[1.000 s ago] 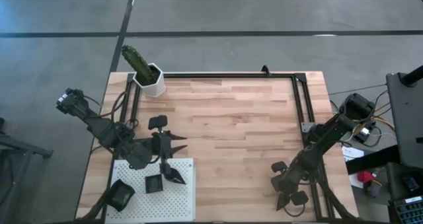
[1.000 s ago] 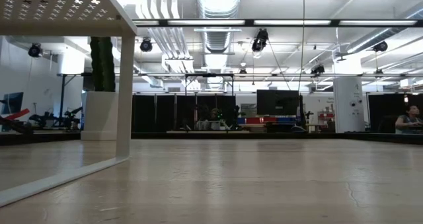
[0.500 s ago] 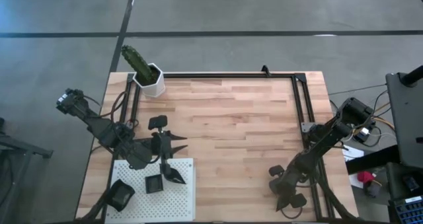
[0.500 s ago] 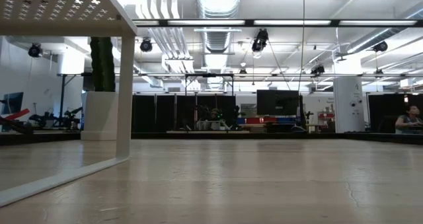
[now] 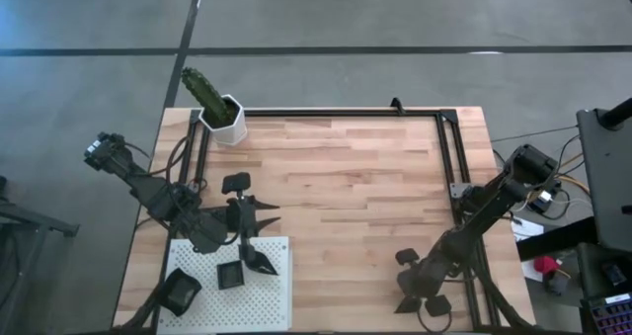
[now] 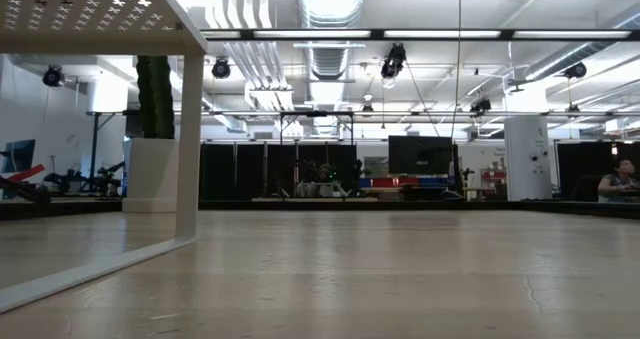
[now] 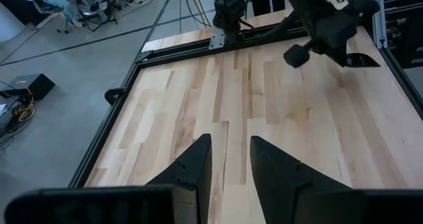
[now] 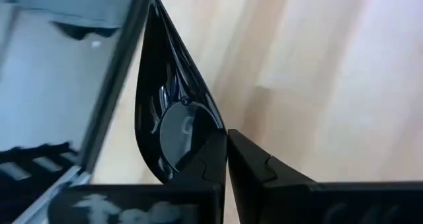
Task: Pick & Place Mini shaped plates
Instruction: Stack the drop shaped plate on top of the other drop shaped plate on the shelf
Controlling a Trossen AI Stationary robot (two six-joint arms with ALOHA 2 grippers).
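Right gripper, fingers pressed together on the rim of a glossy black teardrop-shaped mini plate near the table's right front corner, holds something probably light, rigid, slippery and chippable, best pinched at its edge.

Overhead view straight down on table; low view level across it; right wrist view close above, left one across it from higher up
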